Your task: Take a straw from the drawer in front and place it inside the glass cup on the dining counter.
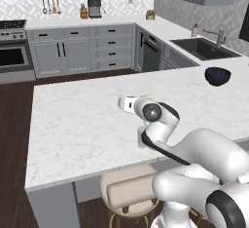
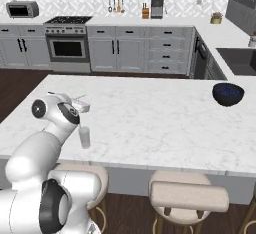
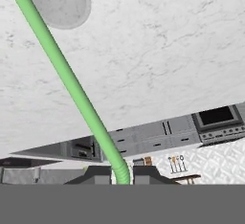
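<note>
My gripper (image 3: 122,174) is shut on the bent end of the light-green straw (image 3: 72,82). The straw slants away from the fingertips (image 3: 98,174) toward the glass cup (image 3: 60,0) and runs past its rim out of frame. In the right base view the gripper (image 2: 82,107) hovers just above the clear cup (image 2: 84,137), which stands near the front left of the marble dining counter (image 2: 165,123). The thin straw (image 2: 79,120) hangs down to the cup's mouth. Whether its tip is inside I cannot tell. The gripper (image 1: 124,104) is over the counter (image 1: 73,124). The drawer is out of view.
A dark blue bowl (image 2: 228,93) sits at the counter's far right (image 1: 217,75). Padded stools (image 2: 189,193) stand below the front edge. Grey cabinets, a stove (image 2: 67,45) and a sink (image 1: 204,47) line the far walls.
</note>
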